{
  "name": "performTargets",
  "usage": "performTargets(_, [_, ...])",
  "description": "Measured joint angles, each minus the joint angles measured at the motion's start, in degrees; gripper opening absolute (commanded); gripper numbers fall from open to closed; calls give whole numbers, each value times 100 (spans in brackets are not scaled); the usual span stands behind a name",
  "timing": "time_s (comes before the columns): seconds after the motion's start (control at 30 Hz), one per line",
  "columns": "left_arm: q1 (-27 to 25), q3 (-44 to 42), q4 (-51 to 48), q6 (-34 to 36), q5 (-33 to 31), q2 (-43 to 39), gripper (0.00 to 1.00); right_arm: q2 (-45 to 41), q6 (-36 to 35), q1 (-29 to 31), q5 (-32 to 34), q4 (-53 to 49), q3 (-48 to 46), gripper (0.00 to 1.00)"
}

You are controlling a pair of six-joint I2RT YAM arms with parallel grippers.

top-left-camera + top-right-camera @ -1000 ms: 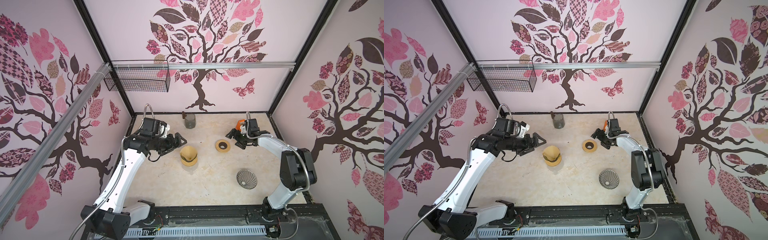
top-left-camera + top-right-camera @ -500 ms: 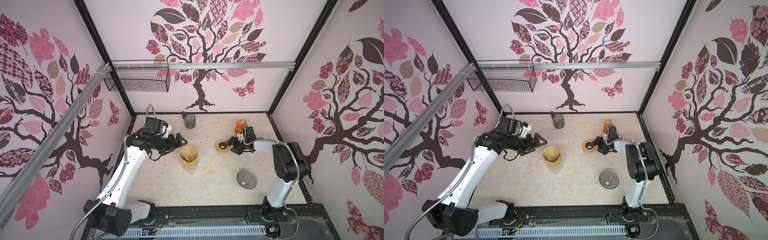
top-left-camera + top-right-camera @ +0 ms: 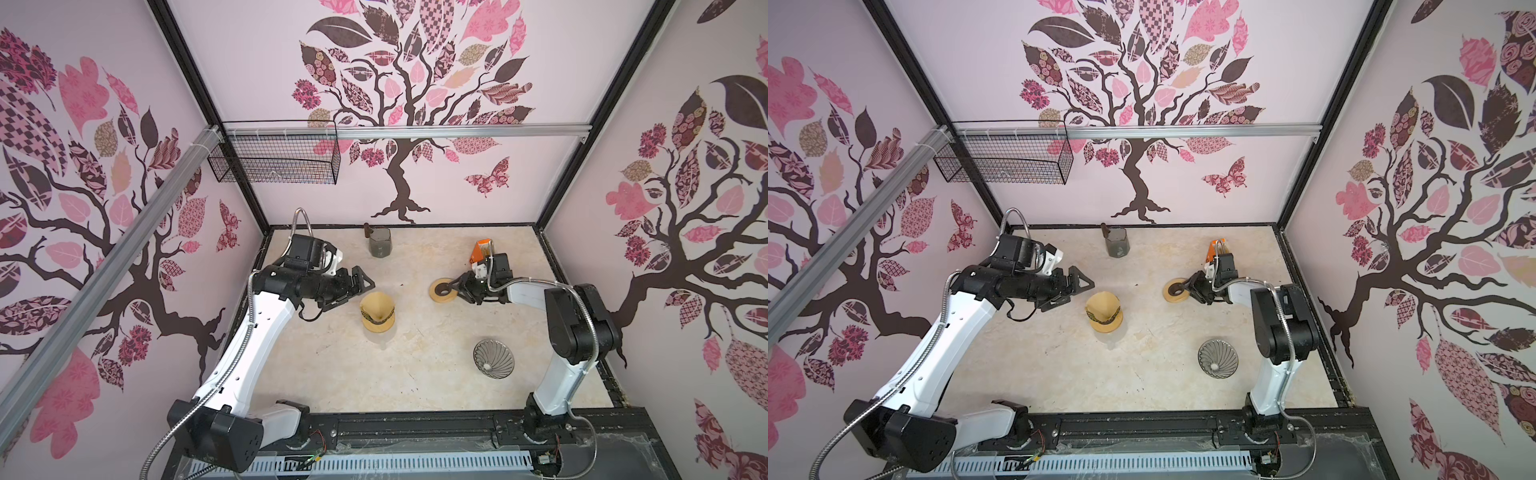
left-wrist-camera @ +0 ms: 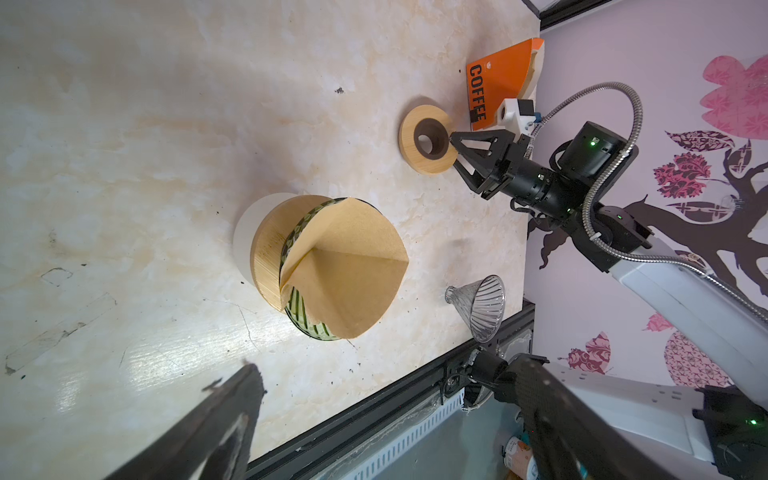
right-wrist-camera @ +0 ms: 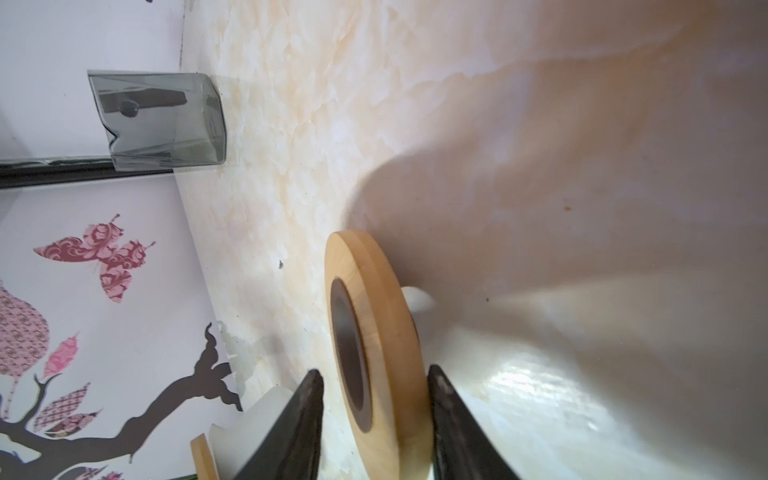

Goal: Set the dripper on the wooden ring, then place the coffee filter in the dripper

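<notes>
My right gripper (image 3: pixel 455 291) has just dropped to the wooden ring (image 3: pixel 436 296) and narrowed from wide to about half, so I judge the ring comes first. The coffee filter (image 3: pixel 377 305) sits untouched, cone-up on its stand (image 3: pixel 377 326) in the middle of the counter (image 3: pixel 332 374), beside my wide-open, empty left gripper (image 3: pixel 361 291), with the glass dripper (image 3: pixel 493 358) well apart. Only the right wrist view shows the rim between the pads (image 5: pixel 457 432), a sliver of gap left: not clamped.
</notes>
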Motion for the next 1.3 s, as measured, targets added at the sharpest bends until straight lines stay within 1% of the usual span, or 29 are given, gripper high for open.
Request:
performTargets(0.2, [0,0,0,0,-2,0,98,125,35,0,-57,55,-9,28])
performTargets(0.57, [0,0,0,2,-20,35,98,122,120,-4,-245,271,-55,20])
performTargets(0.73, [0,0,0,2,-20,79,98,109,155,-4,-372,376,-59,13])
performTargets(0.93, [0,0,0,2,-20,81,98,98,177,-4,-481,367,-59,7])
performTargets(1.0, [0,0,2,2,-20,81,98,81,186,-4,-527,319,-52,6])
performTargets(1.17, [0,-50,22,2,-24,79,98,68,319,-4,-610,76,175,4])
performTargets(1.3, [0,-118,15,2,-72,79,98,70,516,7,-761,74,680,3])
